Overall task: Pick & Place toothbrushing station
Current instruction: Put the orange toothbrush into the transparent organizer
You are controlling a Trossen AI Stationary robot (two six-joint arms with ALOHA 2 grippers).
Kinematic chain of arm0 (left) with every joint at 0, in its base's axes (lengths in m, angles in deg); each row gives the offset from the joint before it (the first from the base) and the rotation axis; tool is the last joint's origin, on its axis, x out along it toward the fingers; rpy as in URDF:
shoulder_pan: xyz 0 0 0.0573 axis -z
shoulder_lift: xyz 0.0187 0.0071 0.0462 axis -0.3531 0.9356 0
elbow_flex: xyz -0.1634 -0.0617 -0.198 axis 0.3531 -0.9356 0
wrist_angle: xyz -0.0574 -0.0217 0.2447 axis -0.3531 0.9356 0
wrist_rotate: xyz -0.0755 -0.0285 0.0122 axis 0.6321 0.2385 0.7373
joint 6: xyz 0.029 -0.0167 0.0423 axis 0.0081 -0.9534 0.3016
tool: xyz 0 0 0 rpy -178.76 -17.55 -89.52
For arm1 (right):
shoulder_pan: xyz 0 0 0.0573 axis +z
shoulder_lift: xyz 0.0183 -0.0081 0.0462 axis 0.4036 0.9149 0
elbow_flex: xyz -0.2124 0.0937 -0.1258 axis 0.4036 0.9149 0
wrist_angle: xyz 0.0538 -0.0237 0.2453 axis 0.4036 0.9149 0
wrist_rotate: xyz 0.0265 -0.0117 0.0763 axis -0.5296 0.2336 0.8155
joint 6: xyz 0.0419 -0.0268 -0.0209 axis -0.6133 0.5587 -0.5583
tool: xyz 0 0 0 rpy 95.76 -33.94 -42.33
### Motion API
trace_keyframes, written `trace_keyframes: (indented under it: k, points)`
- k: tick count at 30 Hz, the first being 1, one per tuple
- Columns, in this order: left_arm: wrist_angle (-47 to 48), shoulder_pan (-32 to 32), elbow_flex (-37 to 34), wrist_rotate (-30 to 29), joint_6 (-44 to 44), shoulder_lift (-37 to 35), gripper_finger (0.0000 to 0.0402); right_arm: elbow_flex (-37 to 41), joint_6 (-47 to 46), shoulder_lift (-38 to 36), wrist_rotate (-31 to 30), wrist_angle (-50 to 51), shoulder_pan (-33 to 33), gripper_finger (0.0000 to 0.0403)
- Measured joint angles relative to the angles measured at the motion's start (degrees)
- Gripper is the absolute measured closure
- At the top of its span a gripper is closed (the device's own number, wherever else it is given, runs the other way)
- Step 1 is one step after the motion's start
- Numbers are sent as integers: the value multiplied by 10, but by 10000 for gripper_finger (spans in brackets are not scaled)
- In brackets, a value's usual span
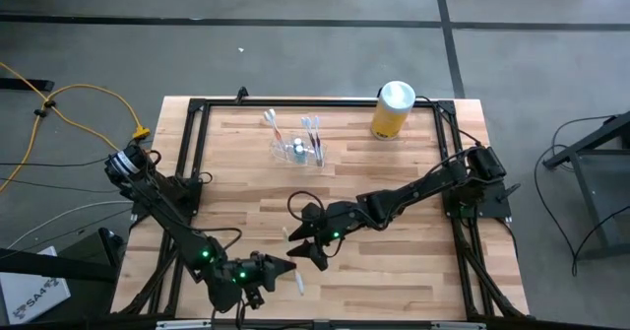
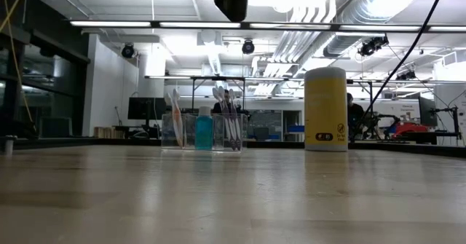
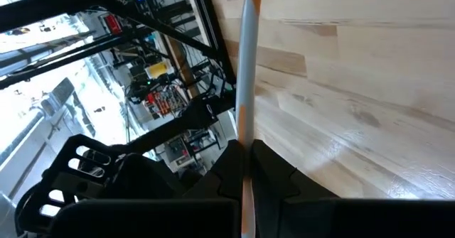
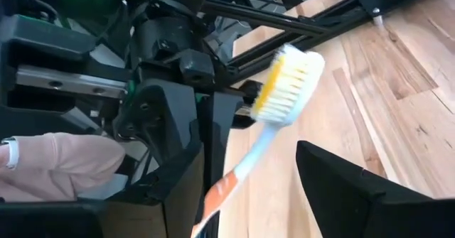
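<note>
1. Pale wooden table inside a black frame, grey floor around it — a bright workshop shows beyond in the low view.
2. On the far part of the table stands the toothbrushing station, a small clear holder with toothbrushes and a blue bottle in it, upright, well apart from both grippers.
3. Further along the far edge, beyond the right gripper, stands a yellow canister with a white lid, apart from the station.
4. The right gripper hovers near the table's middle, on the near side of the station; its fingers stand spread. In its wrist view a toothbrush with white and yellow bristles lies between the spread fingers — whether they touch it I cannot tell.
5. The left gripper sits at the near edge, just beside the right gripper, its fingers clamped on the toothbrush's pale blue and orange handle.
6. The pale end of the held toothbrush shows just beside the left gripper.
7. A pale sleeve of a person shows beyond the frame in the right wrist view.
</note>
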Motion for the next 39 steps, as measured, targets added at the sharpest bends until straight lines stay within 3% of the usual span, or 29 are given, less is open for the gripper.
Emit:
trace_keyframes:
  k: [16, 28, 39]
  points:
    - [-1, 0, 0, 0, 0, 0, 399, 0, 14, 0, 9, -21, -9, 269]
    - [-17, 0, 0, 0, 19, 0, 399, 0, 17, 0, 12, -25, -9, 275]
    - [-22, 2, 0, 0, 61, 0, 399, 0, 17, 0, 51, -50, -9, 275]
